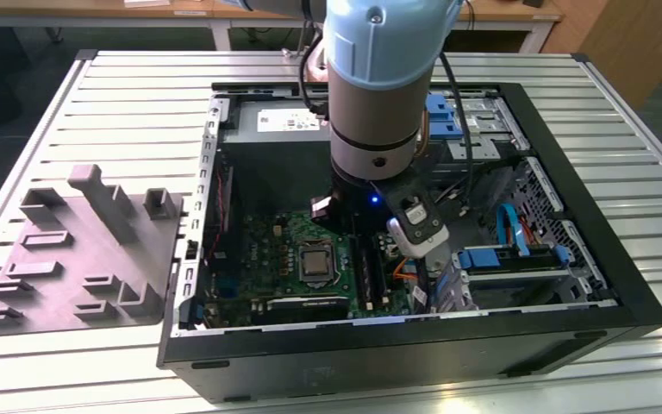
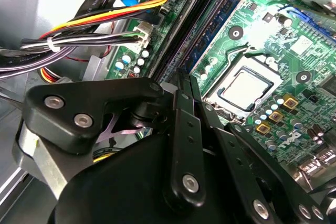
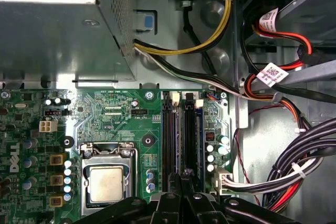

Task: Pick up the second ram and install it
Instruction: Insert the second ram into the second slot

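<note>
**Gripper** (image 3: 182,178): the fingers (image 2: 184,129) are lying closed with their tips pressed together. In both wrist views they are bearing down on the top edge of the second ram (image 3: 187,140). Whether the board's edge is nipped between the tips or only pressed from above cannot be told.

**The second ram**: it is sitting directly under and ahead of the fingertips, standing on its long edge in a slot of the motherboard (image 3: 113,111). Its long axis is running straight away from the tips, and its far end is pointing at the power-supply box (image 3: 58,30). A neighbouring memory slot (image 3: 168,140) is lying parallel, just beside it.

**Processor socket** (image 3: 106,184): it is lying to one side of the fingers, past the neighbouring slot.

**Cable bundle** (image 3: 294,166): it is hanging on the fingers' other side, near but apart from them.

**By view**:
- The first wrist view is giving the slot's full run up to the power-supply box.
- The second wrist view is giving the finger linkage close up.
- The exterior view is adding the arm (image 1: 379,78) reaching down into the open computer case (image 1: 423,358).

**Grey fixture plate** (image 1: 78,259): it is lying outside the case, well apart from the fingers, at the exterior view's left on the slatted table (image 1: 135,95).
</note>
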Robot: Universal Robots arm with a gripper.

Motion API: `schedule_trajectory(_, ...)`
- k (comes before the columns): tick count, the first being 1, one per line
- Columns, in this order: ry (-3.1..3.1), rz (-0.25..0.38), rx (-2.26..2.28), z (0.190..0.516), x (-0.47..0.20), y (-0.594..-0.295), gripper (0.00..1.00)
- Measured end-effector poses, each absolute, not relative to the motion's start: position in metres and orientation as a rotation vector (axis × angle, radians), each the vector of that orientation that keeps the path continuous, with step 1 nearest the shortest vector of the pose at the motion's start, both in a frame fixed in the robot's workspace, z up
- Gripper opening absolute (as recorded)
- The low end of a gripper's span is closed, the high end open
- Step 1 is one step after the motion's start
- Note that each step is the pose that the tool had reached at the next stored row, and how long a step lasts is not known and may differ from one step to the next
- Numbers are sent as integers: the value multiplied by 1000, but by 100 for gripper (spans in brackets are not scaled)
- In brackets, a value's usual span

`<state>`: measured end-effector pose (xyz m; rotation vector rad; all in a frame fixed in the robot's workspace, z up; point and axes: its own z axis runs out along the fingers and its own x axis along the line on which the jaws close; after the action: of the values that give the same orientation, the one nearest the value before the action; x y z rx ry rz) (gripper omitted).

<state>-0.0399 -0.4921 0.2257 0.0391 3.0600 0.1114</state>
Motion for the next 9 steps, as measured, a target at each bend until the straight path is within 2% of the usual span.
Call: schedule_trajectory(9, 3060, 111, 39, 225, -40, -492, 12)
